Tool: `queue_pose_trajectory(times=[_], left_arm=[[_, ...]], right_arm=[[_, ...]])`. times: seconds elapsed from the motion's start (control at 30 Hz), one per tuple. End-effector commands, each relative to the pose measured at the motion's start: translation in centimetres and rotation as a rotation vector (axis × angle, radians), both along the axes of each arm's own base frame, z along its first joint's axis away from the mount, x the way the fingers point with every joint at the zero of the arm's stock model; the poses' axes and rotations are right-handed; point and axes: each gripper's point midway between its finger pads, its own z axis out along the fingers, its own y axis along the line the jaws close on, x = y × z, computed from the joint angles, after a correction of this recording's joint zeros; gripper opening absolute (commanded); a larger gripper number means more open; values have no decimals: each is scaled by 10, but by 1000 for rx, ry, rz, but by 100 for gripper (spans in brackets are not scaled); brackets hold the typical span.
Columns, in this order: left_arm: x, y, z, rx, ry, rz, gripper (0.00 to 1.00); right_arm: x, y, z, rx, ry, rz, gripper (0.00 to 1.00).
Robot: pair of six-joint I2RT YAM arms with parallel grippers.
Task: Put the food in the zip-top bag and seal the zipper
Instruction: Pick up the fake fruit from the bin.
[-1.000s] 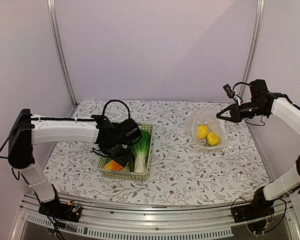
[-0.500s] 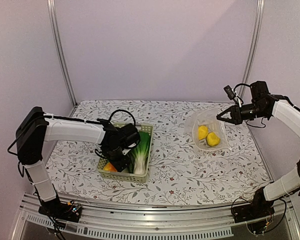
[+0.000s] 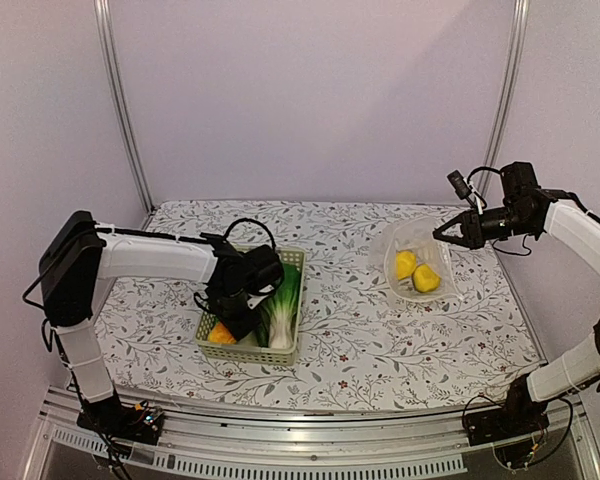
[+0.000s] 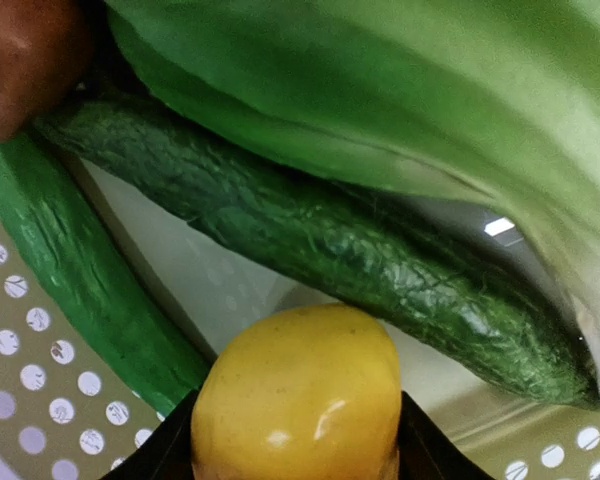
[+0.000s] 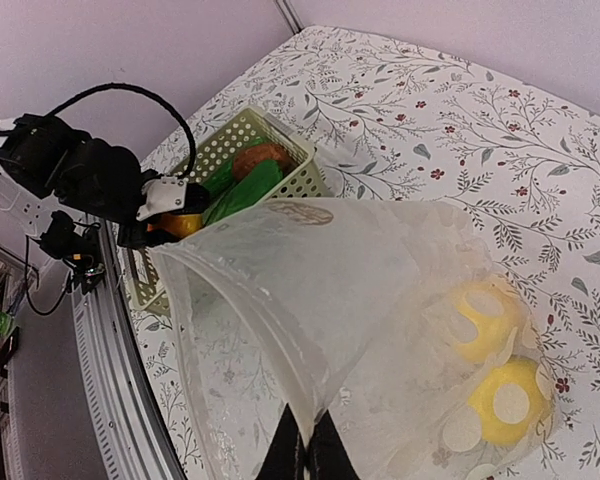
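My left gripper is down in the pale green basket, its fingers pressed on both sides of a yellow-orange fruit. Two dark green cucumbers, a leafy green vegetable and a reddish-brown piece lie beside it. My right gripper is shut on the edge of the clear dotted zip-top bag and holds its mouth lifted and open toward the basket. The whitish zipper runs along that mouth. Two yellow foods lie inside the bag.
The basket stands left of centre on the flowered tablecloth; the bag lies at the right. The table's metal front rail runs along the near edge. Enclosure walls and upright posts close the back and sides.
My left arm has folded in and lowered its gripper deeper into the basket's near left corner, onto the yellow-orange fruit. The right gripper and the bag have hardly moved.
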Motion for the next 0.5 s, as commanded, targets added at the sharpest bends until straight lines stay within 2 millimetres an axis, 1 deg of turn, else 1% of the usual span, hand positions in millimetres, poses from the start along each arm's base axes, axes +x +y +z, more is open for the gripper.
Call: queue_pose_trajectory(times=[0.0,0.1,0.2,0.37,0.47], left_arm=[[7,2,33,-15,-34,40,45],[11,-4,61,-40,-90,41,44],[15,-14,90,-95,-156,46,44],[23,-47,142,-207,-283,12,43],[24,-76,169,-312,-346,-24,44]], right_arm=[[1,-2,3,-13,-20,-12,0],[-1,-4,7,-28,-8,-17,0],[-1,-6,13,-51,-12,-23,0],[-4,-7,25,-61,1,-22,0],[-6,-8,30,-65,9,-25,0]])
